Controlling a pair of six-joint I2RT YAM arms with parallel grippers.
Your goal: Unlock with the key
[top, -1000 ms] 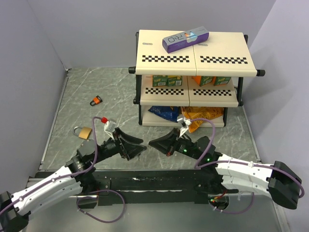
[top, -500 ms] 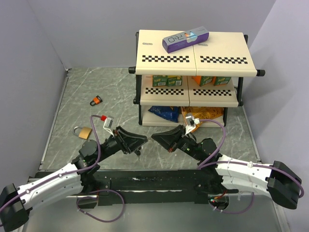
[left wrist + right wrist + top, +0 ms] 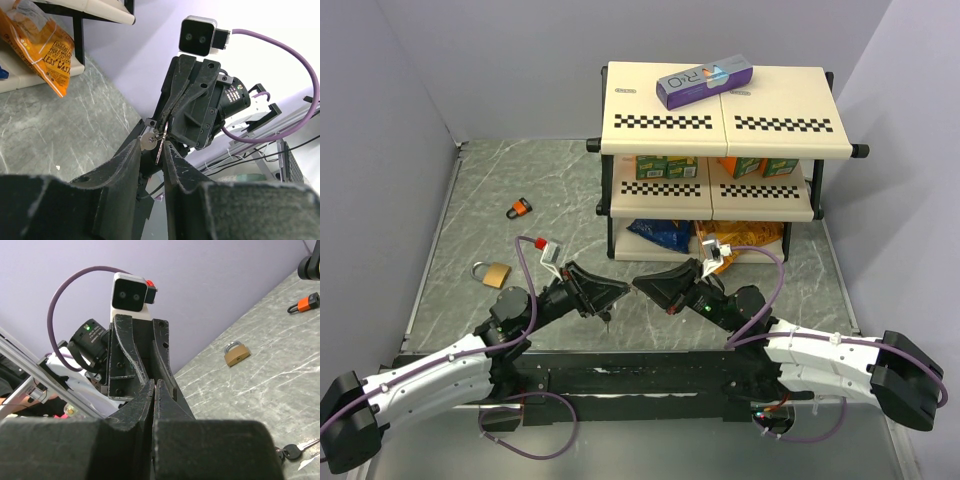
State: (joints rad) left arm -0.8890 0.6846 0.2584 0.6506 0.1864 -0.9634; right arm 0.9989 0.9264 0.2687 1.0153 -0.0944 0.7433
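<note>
Table [image 3: 470, 190]: walled left, back and right, with open floor left of one rack [image 3: 720, 120]. Padlocks, two: brass padlock [image 3: 492, 272], orange padlock [image 3: 521, 208]. Keys, two: key [image 3: 150, 142] pinched in right gripper [image 3: 640, 286], with left gripper [image 3: 617, 292] narrowly straddling it, contact unclear; spare key [image 3: 291, 451] lying on table.

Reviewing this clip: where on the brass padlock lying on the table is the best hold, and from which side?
Probably best to take the brass padlock by its body, from above, pinching across the near and far edges. It lies flat on the table, shackle pointing left, so the body's straight edges are free.
</note>
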